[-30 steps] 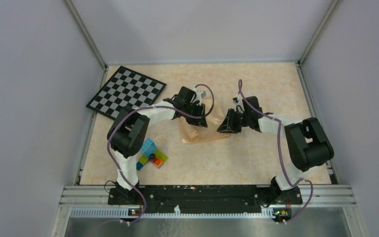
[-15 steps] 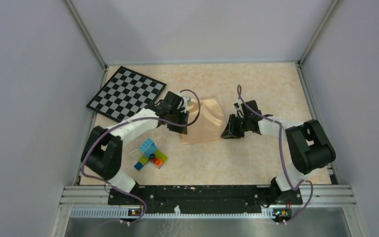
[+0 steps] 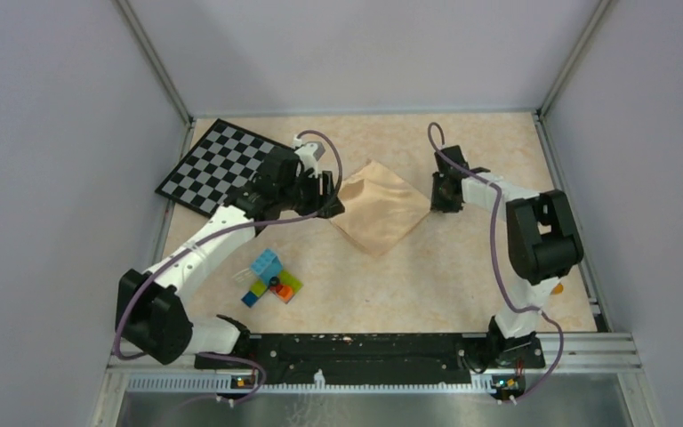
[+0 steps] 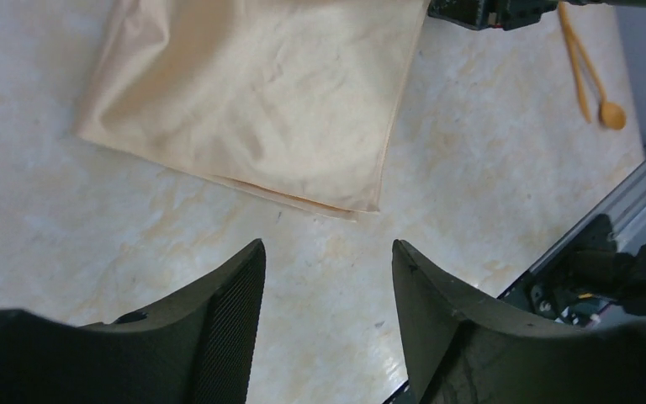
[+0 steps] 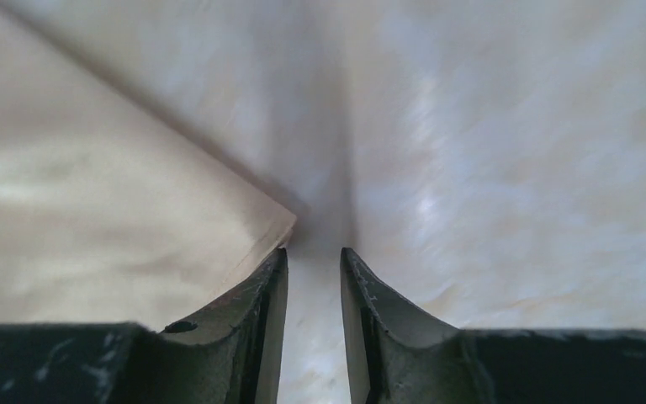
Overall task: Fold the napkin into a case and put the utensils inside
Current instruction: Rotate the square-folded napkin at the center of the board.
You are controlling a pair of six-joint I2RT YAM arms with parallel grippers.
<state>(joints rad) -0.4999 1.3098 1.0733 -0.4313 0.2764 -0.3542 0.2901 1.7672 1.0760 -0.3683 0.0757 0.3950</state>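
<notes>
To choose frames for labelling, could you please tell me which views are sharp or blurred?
Right wrist: blurred, the napkin edge soft, a shadow at its corner. Left wrist: sharp, creases and spoon crisp. Top external: evenly lit.

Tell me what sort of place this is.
Most likely a robotics lab test cell, not a home: plain grey panels wall in a table, robot arms are bolted to an aluminium rail at its edge, and a checkerboard lies in one corner.
</notes>
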